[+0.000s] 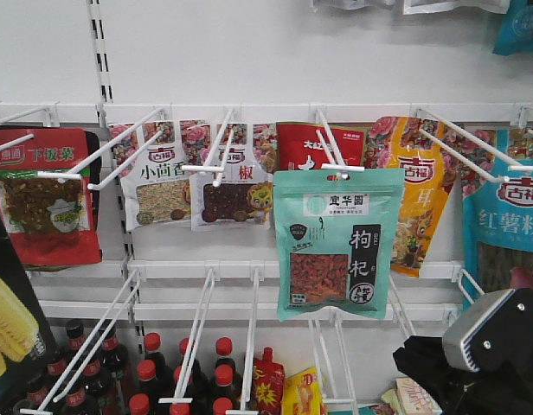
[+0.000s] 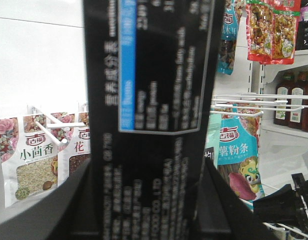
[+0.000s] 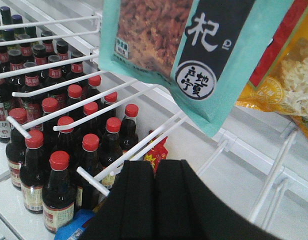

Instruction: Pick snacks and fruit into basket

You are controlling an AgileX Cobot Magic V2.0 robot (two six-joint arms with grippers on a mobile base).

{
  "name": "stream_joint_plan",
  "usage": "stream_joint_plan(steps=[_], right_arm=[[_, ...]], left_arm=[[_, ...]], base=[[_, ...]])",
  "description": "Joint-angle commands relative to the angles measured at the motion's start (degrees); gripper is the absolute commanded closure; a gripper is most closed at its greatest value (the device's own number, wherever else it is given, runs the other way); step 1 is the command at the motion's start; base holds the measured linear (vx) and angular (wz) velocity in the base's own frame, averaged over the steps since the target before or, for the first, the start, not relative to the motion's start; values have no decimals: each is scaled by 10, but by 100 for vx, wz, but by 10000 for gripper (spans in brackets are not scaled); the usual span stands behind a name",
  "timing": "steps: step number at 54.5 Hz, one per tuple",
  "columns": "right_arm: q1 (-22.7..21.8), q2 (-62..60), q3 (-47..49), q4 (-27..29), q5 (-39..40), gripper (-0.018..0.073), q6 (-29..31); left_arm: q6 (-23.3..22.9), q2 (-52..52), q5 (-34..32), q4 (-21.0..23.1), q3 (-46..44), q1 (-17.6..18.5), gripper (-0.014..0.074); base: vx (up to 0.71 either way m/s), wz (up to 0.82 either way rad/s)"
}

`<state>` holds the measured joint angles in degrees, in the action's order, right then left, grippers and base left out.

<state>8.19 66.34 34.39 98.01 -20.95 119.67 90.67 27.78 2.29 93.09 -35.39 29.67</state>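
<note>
My left gripper (image 2: 146, 200) is shut on the black-and-blue box (image 2: 149, 100), which stands upright between its fingers (image 2: 69, 205) and fills the left wrist view. The box's corn picture shows at the left edge of the front view (image 1: 11, 316). The mint-green pouch (image 1: 338, 242) of red berries hangs on a white hook at centre. My right gripper (image 3: 155, 172) is shut with nothing in it, just below the pouch's lower edge (image 3: 194, 55) and not touching it. The fruit and the basket are out of view.
White wire hooks (image 1: 210, 346) jut toward me in two rows. Red-capped dark bottles (image 3: 59, 165) stand on the lower shelf. A red pouch (image 1: 41, 194), an orange-yellow pouch (image 1: 418, 194) and a teal pouch (image 1: 509, 216) hang nearby. The right arm's grey housing (image 1: 491, 330) is low right.
</note>
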Motion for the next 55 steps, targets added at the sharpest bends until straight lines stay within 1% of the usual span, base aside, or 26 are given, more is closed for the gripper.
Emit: stream_joint_plan(steps=[1, 4, 8, 12, 16, 23, 29, 31, 35, 43, 50, 55], right_arm=[[-31, -5, 20, 40, -25, 539, 10], [-51, -2, 20, 40, -25, 539, 2], [-78, -2, 20, 40, -25, 539, -27], [-96, -2, 20, 40, -25, 539, -54], [-108, -1, 20, 40, -31, 539, -60], [-114, 3, 20, 40, -53, 536, -40], [-114, 13, 20, 40, -76, 515, 14], [-114, 19, 20, 40, -84, 500, 15], [-114, 30, 22, 40, -87, 454, 15], [-115, 50, 36, 40, -83, 284, 15], [-150, 67, 59, 40, -98, 108, 8], [-159, 75, 77, 40, -111, 5, 6]], left_arm=[[-3, 2, 4, 1, -19, 1, 603], [-3, 2, 3, 1, -19, 1, 603], [-3, 2, 6, 1, -19, 1, 603], [-3, 2, 5, 1, -19, 1, 603], [-3, 2, 3, 1, -19, 1, 603], [-3, 2, 4, 1, -19, 1, 603], [-3, 2, 4, 1, -19, 1, 603], [-3, 2, 4, 1, -19, 1, 603], [-3, 2, 4, 1, -19, 1, 603], [-3, 2, 4, 1, -19, 1, 603], [-3, 2, 4, 1, -19, 1, 603], [-3, 2, 4, 1, -19, 1, 603]], base=[[0, 0], [0, 0], [0, 0], [0, 0], [0, 0], [0, 0], [0, 0], [0, 0], [0, 0], [0, 0], [0, 0], [0, 0]])
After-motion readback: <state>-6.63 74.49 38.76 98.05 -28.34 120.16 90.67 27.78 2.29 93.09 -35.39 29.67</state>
